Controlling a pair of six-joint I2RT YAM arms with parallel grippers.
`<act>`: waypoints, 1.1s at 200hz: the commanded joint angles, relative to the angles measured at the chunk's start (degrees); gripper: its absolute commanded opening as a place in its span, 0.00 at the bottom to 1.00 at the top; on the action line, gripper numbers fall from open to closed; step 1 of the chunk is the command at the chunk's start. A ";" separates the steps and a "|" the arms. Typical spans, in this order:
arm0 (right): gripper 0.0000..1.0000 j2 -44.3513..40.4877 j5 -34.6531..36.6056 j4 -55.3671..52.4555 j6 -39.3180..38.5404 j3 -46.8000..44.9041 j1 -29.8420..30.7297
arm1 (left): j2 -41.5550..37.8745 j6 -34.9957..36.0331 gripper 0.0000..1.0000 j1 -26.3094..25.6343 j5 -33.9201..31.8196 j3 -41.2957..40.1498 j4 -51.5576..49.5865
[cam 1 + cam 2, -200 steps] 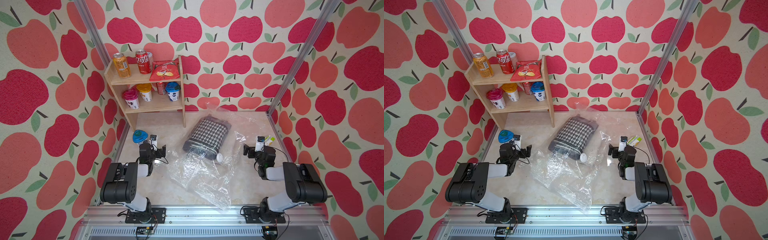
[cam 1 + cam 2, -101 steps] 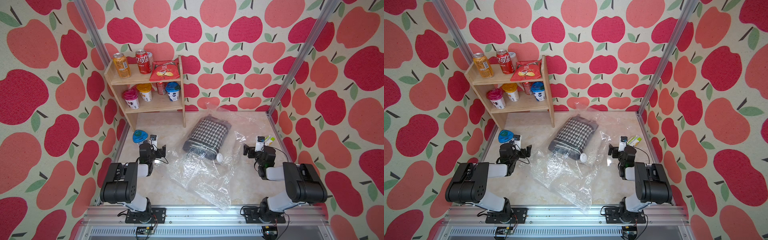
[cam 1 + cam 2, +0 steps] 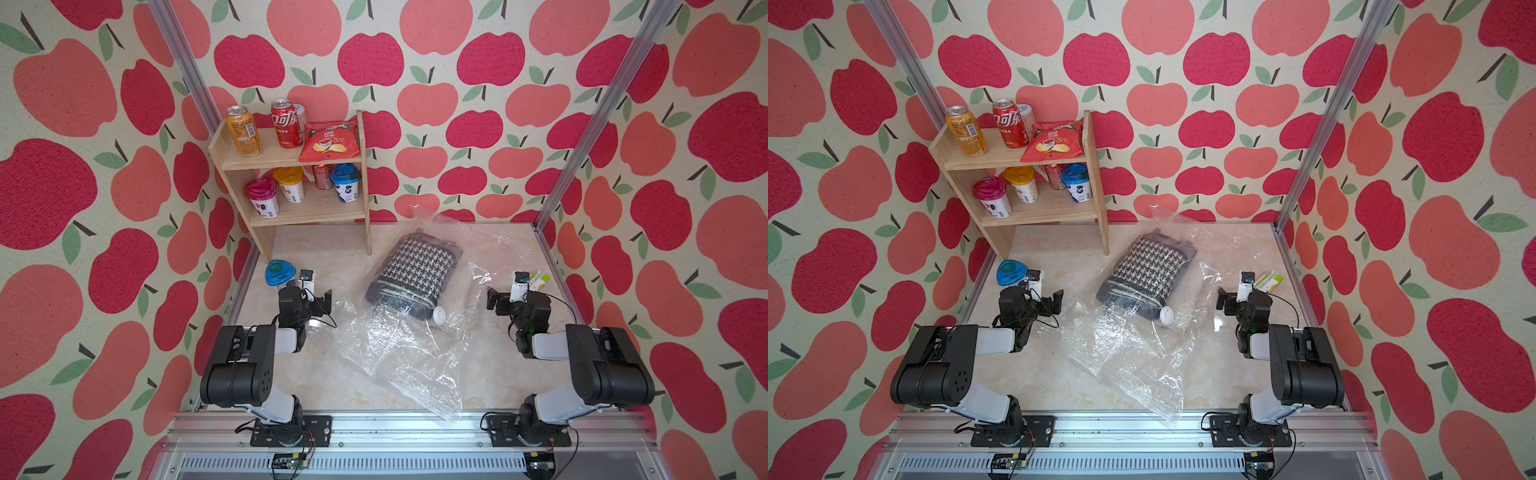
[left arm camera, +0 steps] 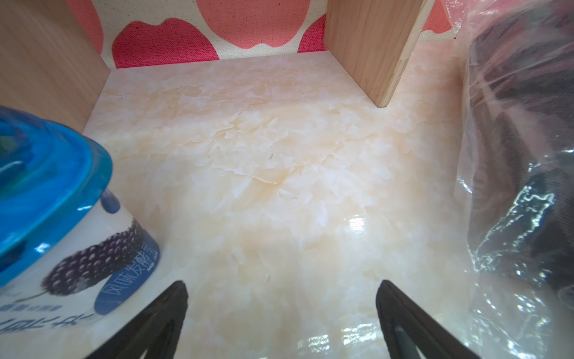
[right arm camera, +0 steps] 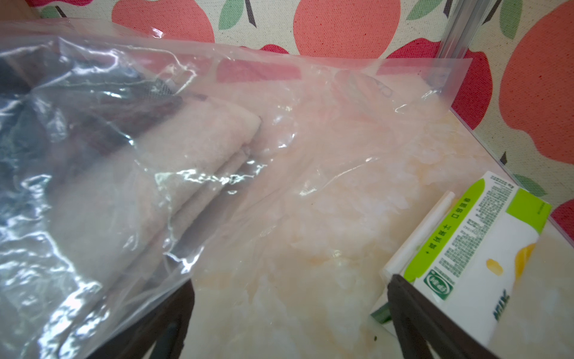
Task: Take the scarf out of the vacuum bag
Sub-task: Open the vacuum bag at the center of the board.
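Right now both arms sit low at the front corners of the desk (image 3: 490,374), and neither holds anything. The left gripper (image 4: 281,290) has its fingers spread wide over bare marble-patterned desk, with a blue-lidded yogurt cup (image 4: 62,217) just beside one finger and the vacuum bag (image 4: 512,217) off to the other side. The right gripper (image 5: 289,284) is likewise released. A milk carton (image 5: 481,248) lies by one finger (image 5: 413,310), and a loose corner of the bag hangs in front of the other, though I cannot tell whether plastic and finger touch.

In both top views the vacuum bag (image 3: 399,357) (image 3: 1125,357) lies crumpled and slantwise across the middle of the desk, reaching from the back edge almost to the front edge. The scarf (image 3: 415,270) (image 3: 1144,268), folded, black-and-white houndstooth, is still inside the bag's rear half, near the foot of the wooden shelf (image 3: 307,208) at the back left corner. The white valve cap (image 3: 439,315) (image 3: 1167,315) sits at the scarf's near end. A pinkish band along the bag's far edge in the right wrist view is possibly its seal.
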 commanded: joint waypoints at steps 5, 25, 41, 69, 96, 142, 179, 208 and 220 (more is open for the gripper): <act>1.00 -2.89 0.98 -10.06 0.20 5.29 0.52 | -1.34 -1.28 0.97 0.19 0.75 3.10 -3.81; 1.00 -3.57 -0.15 -16.11 0.06 7.93 0.52 | -5.10 -1.94 0.97 0.19 -0.68 3.00 -6.04; 1.00 -4.32 -0.52 -15.41 -0.22 7.07 0.87 | -8.16 -1.81 0.98 0.13 -1.62 2.75 -8.62; 1.00 -7.14 0.08 -16.45 0.53 5.73 1.04 | -12.83 -1.56 0.98 0.09 -3.14 3.71 -14.06; 1.00 -12.12 3.92 -21.00 2.64 5.36 0.97 | -16.22 -3.41 0.97 0.19 -6.87 6.37 -21.20; 1.00 -24.73 9.29 -35.62 5.98 9.50 0.90 | -22.23 -11.00 0.98 1.13 -8.85 17.98 -41.48; 1.00 -31.87 7.42 -45.42 7.45 14.07 0.96 | -29.67 -16.02 0.97 1.29 -9.55 22.76 -48.28; 1.00 -33.01 1.06 -53.00 7.37 18.86 1.72 | -31.61 -21.64 0.98 1.96 -1.39 28.24 -58.22; 1.00 -33.35 -0.31 -56.37 6.52 20.95 3.65 | -31.36 -24.95 0.97 1.95 1.70 30.69 -63.19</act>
